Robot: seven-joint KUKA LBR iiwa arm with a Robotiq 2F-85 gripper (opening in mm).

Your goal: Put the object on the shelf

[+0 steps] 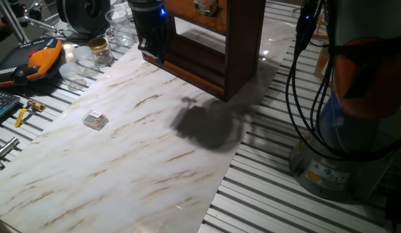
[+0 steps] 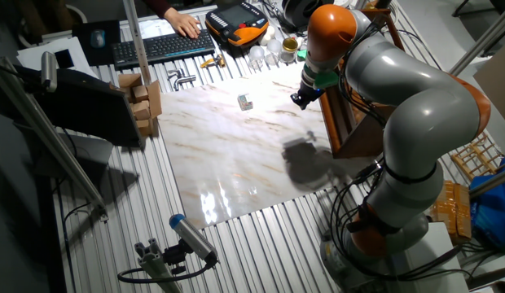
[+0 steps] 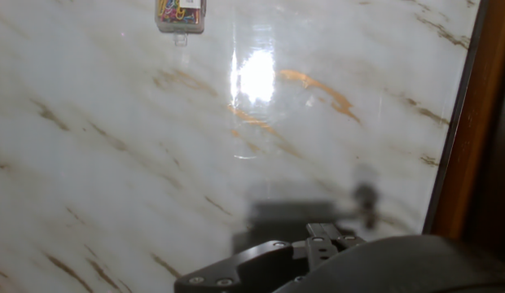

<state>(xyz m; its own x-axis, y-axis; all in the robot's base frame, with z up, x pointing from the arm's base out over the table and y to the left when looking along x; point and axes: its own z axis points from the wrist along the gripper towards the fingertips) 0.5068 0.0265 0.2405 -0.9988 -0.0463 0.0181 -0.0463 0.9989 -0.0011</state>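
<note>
In one fixed view, you see the gripper [image 1: 152, 50] hanging just in front of the shelf [image 1: 236, 58], on its left side. You cannot tell how far its fingers are parted, and nothing shows between them. The puzzle cube [image 1: 204, 6] sits on the shelf's orange-brown board, cut off by the top edge. A small clear box of coloured clips lies on the marble table [image 1: 142, 175], well left of the shelf. The yellow label [image 1: 314, 176] on the robot base is too small to read.

In the other fixed view, you cannot make out the cube.

In the hand view, the clear box's coloured clips carry no readable writing, and the fingertips show at the bottom edge.
</note>
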